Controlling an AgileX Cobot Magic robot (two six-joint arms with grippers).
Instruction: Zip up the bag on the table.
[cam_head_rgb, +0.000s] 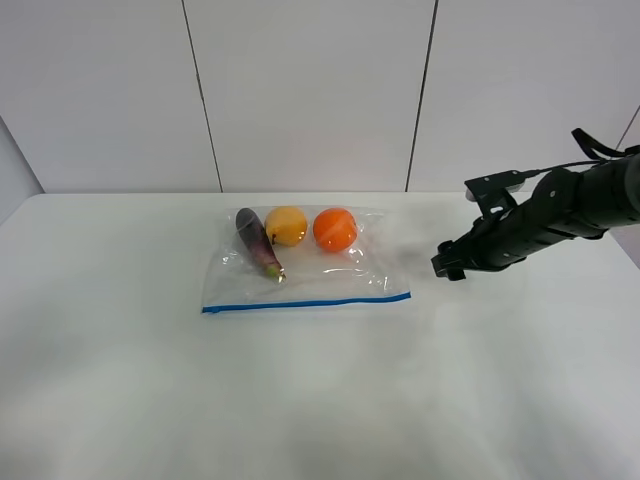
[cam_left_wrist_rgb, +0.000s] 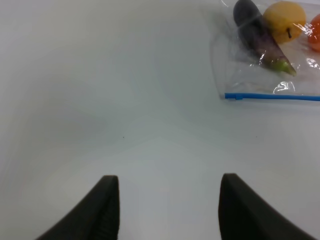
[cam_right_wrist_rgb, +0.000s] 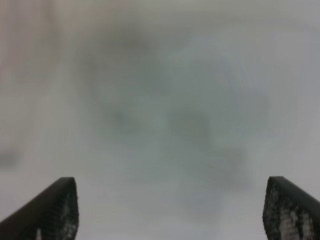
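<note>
Only blur beyond right gripper (cam_right_wrist_rgb: 170, 210) | bag (cam_left_wrist_rgb: 265, 75) cropped

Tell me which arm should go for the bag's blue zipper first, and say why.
Right. The right gripper hangs open just off the bag's right edge, near that end of the blue zipper strip. The left gripper is out of the high view, with bare table between it and the bag.

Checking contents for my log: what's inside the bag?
Inside the bag: an eggplant, a yellow fruit and an orange. The plastic is clear; only their undersides are hidden.
</note>
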